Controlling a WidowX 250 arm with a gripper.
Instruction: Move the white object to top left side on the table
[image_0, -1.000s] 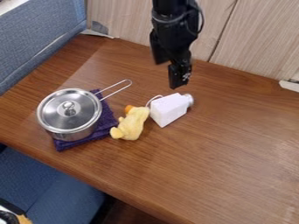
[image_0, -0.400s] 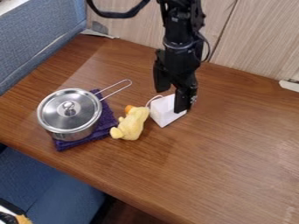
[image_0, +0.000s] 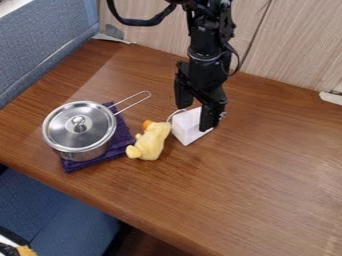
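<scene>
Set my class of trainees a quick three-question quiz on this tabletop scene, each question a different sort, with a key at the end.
1. Multiple choice: What lies under the metal pot?
A) a wooden board
B) a purple cloth
C) a white plate

2. True or false: The pot has its lid on.

3. Short answer: Beside the yellow plush toy, which object is the gripper down at?

Key: 1. B; 2. true; 3. the white object
</scene>
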